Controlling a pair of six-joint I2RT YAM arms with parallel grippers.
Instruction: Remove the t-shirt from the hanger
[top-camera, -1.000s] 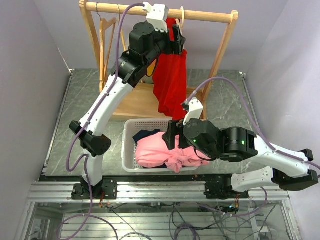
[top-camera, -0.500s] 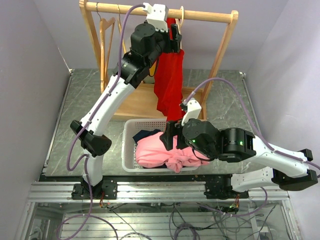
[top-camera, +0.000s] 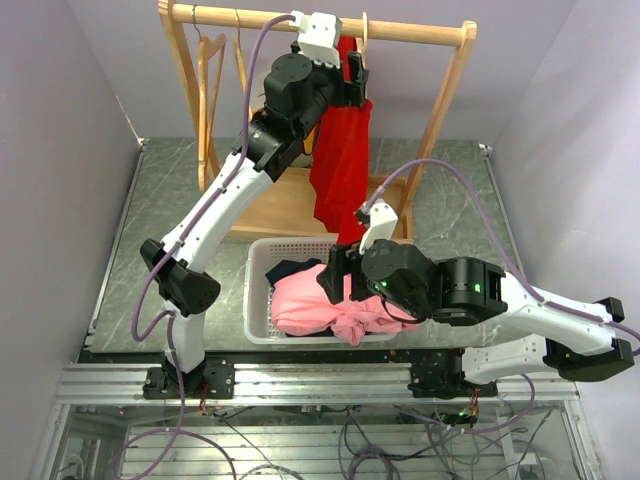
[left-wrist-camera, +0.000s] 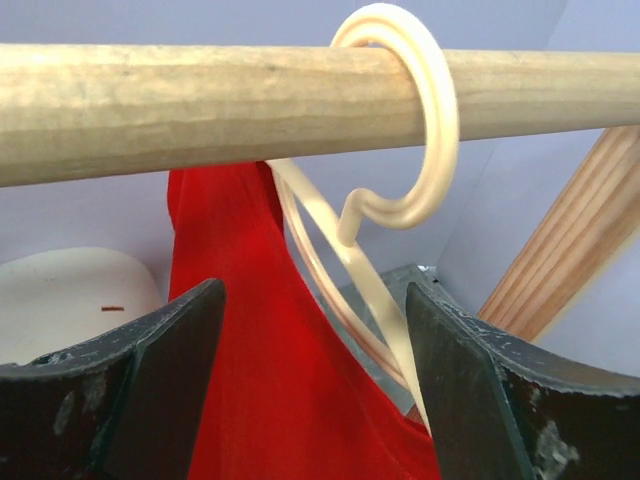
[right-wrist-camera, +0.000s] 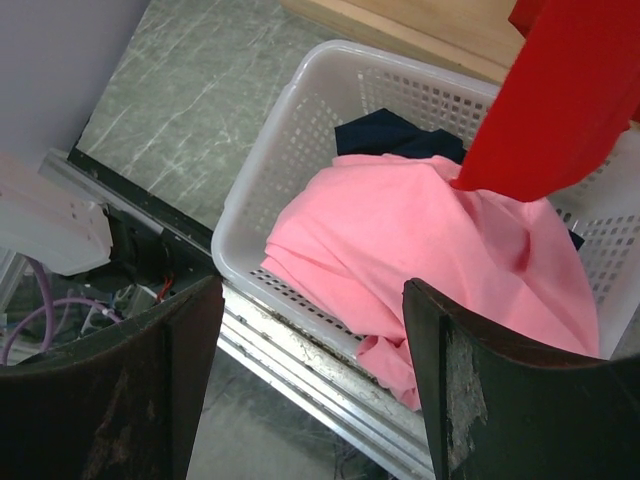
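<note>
Since a second ago the left pincer (top-camera: 354, 70) has crept a little along the rail (top-camera: 420, 32) toward the hanger (top-camera: 365, 30), and the right pincer (top-camera: 336, 272) has slid slightly over the basket (top-camera: 256, 290). From above, the red t-shirt (top-camera: 340, 170) hangs from the hanger, its long axis straight down, its collar end right at the left pincer and its hem just ahead of the right one.

At the left wrist, the pincer stands wide and holds nothing. The shirt's shoulder rises between the two fingers just ahead, and the hanger's hook loops over the rail above and slightly to the right.

At the right wrist, the pincer is also wide and empty. The hem hangs ahead and to its right, over pink cloth (right-wrist-camera: 420, 240) in the basket. By my reading, the left arm is nearer the hanger.
</note>
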